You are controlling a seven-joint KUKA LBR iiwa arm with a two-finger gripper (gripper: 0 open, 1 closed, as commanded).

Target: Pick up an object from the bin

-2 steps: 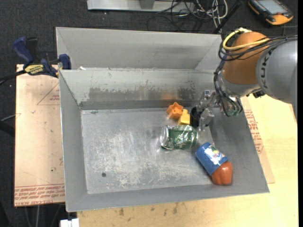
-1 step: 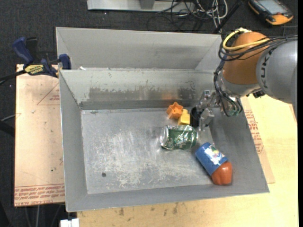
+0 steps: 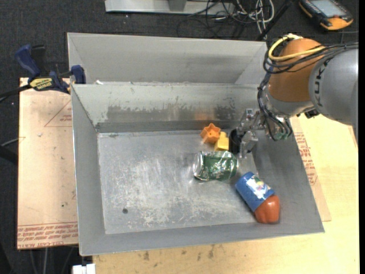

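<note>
Where the gripper [image 3: 244,140] hangs, the bin [image 3: 142,181] holds a yellow block [image 3: 222,142] (just beside).

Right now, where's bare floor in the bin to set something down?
Bare: the left half of the bin floor, up to the green crumpled packet. Crowded: the right side, where the orange piece, yellow block, blue tube and gripper cluster.

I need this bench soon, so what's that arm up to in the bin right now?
The KUKA arm reaches in from the right, and its pincer is low over the far right part of the grey bin. It is right beside a yellow block and close to an orange toy piece. I see nothing held yet. A crumpled green can and a blue bottle lie nearer the front, apart from it.
</note>
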